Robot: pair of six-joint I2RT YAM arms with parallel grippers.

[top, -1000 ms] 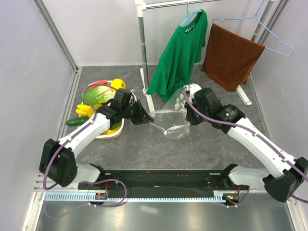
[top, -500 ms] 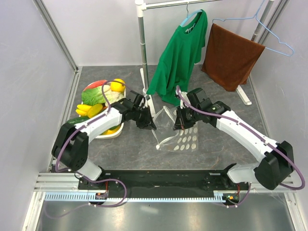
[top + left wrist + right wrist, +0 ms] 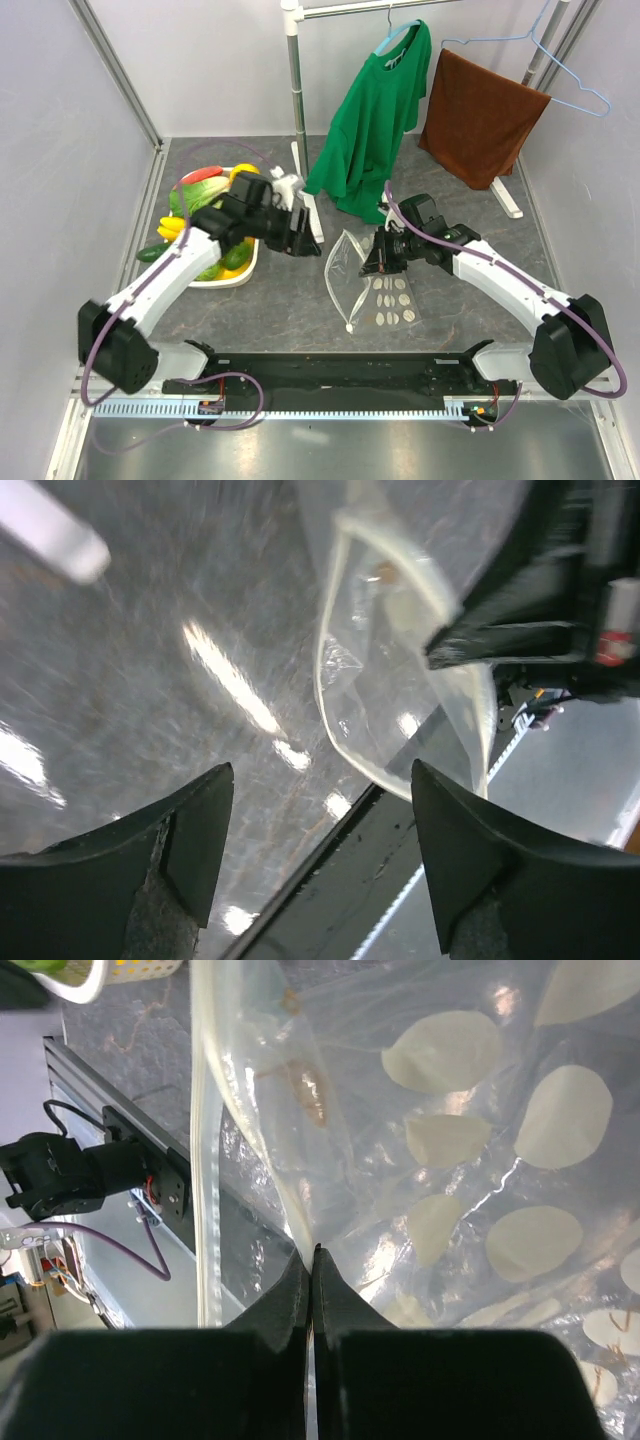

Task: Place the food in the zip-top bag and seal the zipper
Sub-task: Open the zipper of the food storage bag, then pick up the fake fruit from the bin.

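Showing wrist-side only: right pincer (image 3: 313,1252) nips zip-top bag (image 3: 470,1140).

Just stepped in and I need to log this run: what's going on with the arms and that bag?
The right gripper is pinched shut on an edge of the zip-top bag, which partly rests on the table. The left gripper hangs open and empty beside it. The food is heaped in and around the white tray at the left; none is in the bag yet.
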